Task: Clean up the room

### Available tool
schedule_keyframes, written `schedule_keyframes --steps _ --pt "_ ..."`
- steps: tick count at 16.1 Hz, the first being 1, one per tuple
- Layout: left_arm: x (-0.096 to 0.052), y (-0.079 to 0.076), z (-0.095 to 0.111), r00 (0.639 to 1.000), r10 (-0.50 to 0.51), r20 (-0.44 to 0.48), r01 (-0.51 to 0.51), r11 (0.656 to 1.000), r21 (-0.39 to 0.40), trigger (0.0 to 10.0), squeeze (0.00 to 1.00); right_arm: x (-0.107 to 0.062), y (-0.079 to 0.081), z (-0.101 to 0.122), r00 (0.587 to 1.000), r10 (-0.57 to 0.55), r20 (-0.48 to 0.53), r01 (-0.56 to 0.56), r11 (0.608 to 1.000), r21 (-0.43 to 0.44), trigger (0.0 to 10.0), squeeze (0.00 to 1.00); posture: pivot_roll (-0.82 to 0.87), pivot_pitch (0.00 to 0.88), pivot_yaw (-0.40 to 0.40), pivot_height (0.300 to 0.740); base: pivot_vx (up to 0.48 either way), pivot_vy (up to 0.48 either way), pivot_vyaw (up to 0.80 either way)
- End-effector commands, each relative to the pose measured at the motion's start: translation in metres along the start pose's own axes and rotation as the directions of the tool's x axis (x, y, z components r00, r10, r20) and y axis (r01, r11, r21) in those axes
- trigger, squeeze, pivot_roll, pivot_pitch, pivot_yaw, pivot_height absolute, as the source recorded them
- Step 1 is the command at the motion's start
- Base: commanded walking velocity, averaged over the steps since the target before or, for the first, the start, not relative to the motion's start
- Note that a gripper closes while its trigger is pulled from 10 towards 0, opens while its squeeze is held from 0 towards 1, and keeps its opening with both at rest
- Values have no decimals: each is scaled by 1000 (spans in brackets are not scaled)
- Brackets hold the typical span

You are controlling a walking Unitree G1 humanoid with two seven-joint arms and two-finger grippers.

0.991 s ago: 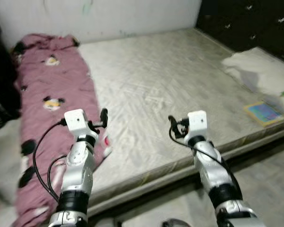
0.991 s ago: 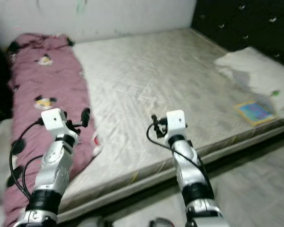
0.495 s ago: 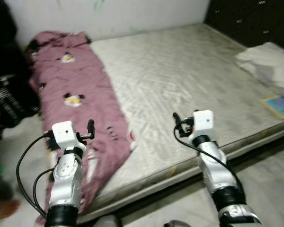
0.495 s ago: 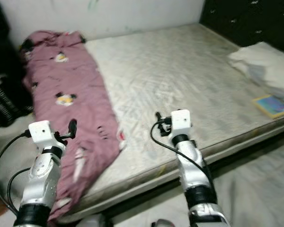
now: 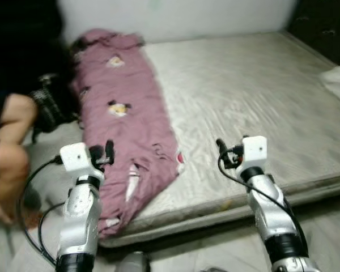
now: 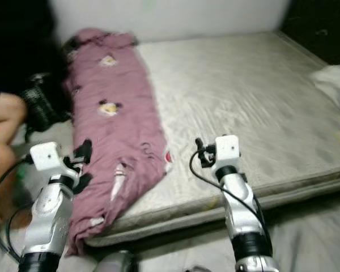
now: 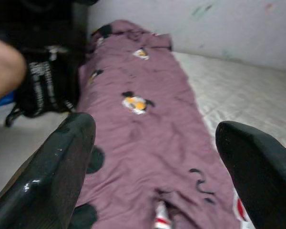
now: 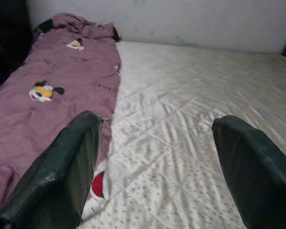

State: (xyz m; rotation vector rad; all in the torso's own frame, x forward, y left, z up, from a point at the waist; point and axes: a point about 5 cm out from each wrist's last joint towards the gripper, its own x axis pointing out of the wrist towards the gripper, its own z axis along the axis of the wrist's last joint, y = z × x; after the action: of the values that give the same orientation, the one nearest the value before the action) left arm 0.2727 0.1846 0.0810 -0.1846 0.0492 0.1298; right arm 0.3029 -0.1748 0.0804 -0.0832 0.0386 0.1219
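A long mauve-pink quilt printed with cartoon mouse figures [image 5: 127, 122] is spread lengthwise along the robot's left side of a bare grey-white quilted mattress [image 5: 255, 96], its near end hanging over the mattress's front edge toward the floor. The left gripper [image 7: 155, 157] is held in the air above the near end of the quilt, its two black fingers [image 7: 62, 162] spread wide with nothing between them; the quilt is seen through the gap in the left wrist view. The right gripper [image 8: 155, 157] is raised over the front part of the mattress, just beside the quilt's right edge, and its fingers [image 8: 71, 162] are likewise spread wide and empty. A white pillow [image 6: 334, 79] lies at the far right of the mattress, below a dark tufted headboard [image 5: 323, 22]. A person's bare legs are seen at the left edge, next to a black bag with white stripes [image 7: 40, 88] that rests against the quilt's side. A pale wall [image 5: 187, 17] stands behind the bed.
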Motion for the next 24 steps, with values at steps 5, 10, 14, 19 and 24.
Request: schedule_keyframes --steps 5,10,14,19,24 --pt "8 -10 9 999 -38 -5 38 999 -12 10000 0 5 6 4 1000 4 -20 -3 1000 21 10000 0 -4 62 7 740 0 259 131" --pt "9 -11 11 999 -41 -5 41 999 -10 10000 0 8 7 6 1000 10 -26 -9 1000 25 10000 0 -1 71 5 740 0 475 0" --pt "9 -12 15 999 -39 20 40 999 -9 10000 0 10 7 7 1000 14 -25 -14 1000 27 10000 0 3 78 5 740 0 116 0" --pt "11 -12 15 999 -41 14 41 999 -3 10000 0 11 8 8 1000 18 -25 -17 1000 25 10000 0 4 77 5 740 0 0 0" --pt "12 -12 15 999 -40 9 40 999 1 10000 0 11 9 9 999 31 -18 -31 999 11 10000 0 7 74 2 740 0 0 480"
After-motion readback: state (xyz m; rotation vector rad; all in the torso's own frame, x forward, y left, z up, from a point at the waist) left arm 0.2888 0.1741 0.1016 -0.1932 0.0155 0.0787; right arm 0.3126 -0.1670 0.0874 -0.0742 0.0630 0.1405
